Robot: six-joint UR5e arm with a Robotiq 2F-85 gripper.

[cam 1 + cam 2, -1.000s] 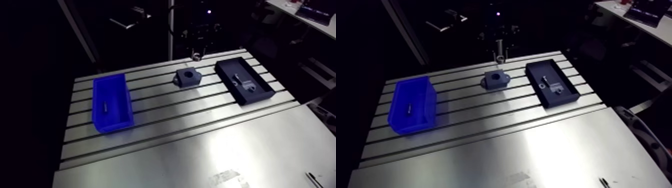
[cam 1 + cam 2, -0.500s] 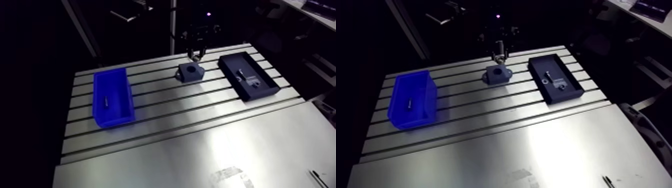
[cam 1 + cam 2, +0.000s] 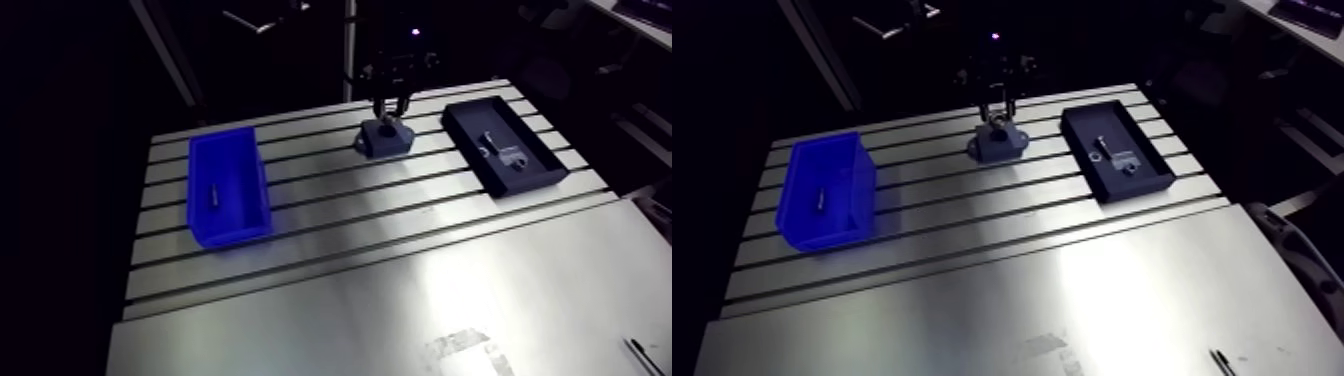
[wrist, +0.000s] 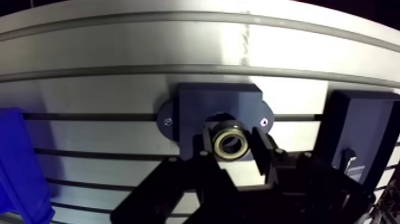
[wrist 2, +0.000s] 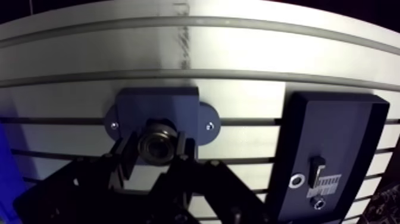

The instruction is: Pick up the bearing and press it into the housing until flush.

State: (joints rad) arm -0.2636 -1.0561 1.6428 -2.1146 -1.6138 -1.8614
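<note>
A steel ring bearing (image 4: 231,143) is pinched between the two black fingers of my gripper (image 4: 232,148), which is shut on it. Right under it lies the dark blue-grey housing (image 4: 196,101), a block with two screwed ears and a round bore that the bearing partly hides. I cannot tell whether the bearing touches the bore. In the arm view the gripper (image 3: 387,110) comes down onto the housing (image 3: 388,140) near the table's far edge.
A black tray (image 3: 505,148) with small metal parts lies right of the housing. A blue bin (image 3: 228,190) holding a small dark part stands at the left. The slotted table (image 3: 330,230) runs toward a smooth plate in front.
The gripper has come down from behind the housing onto it. The arm camera has shifted, so the whole scene sits differently in the picture.
</note>
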